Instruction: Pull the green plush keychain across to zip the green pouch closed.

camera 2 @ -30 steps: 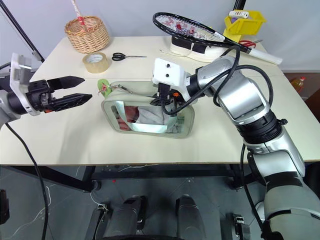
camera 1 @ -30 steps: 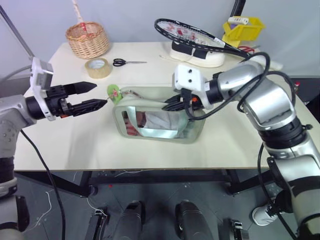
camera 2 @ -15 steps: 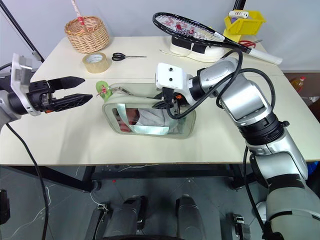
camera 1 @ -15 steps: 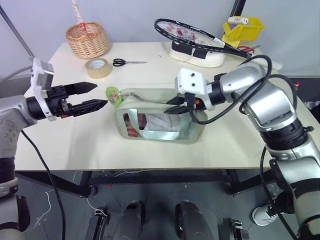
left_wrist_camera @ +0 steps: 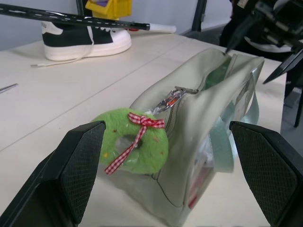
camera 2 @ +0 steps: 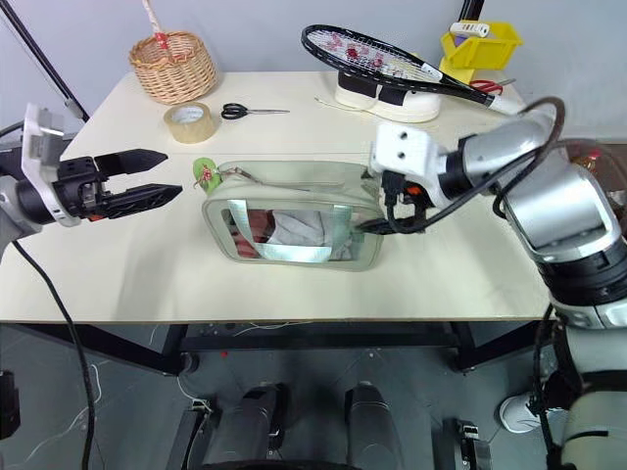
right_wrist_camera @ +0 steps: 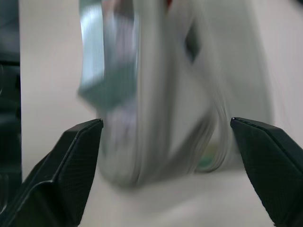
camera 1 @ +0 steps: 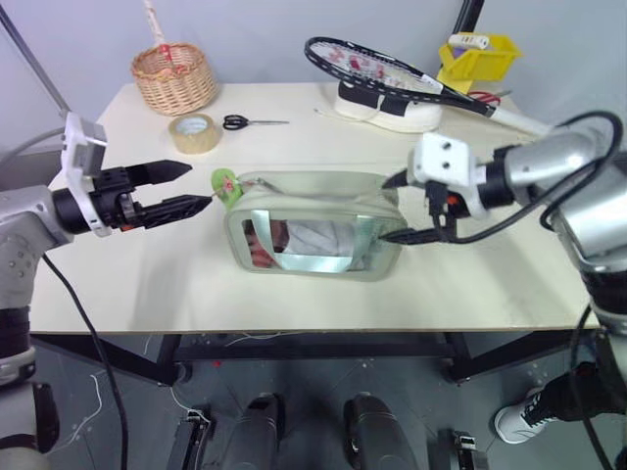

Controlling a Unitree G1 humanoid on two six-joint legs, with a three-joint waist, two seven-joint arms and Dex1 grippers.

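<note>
Showing one green pouch (camera 1: 313, 225) | one green plush keychain (camera 1: 224, 185) | two pincers wide, empty

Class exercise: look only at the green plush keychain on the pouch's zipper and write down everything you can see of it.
The green plush keychain is a small, fuzzy, bright-green ring, like a wreath, with a red-and-white checked ribbon bow on its front. A metal clasp links it to the zipper at the end of the green pouch, against which it hangs. The left pincer stands open just before it, not touching.
</note>
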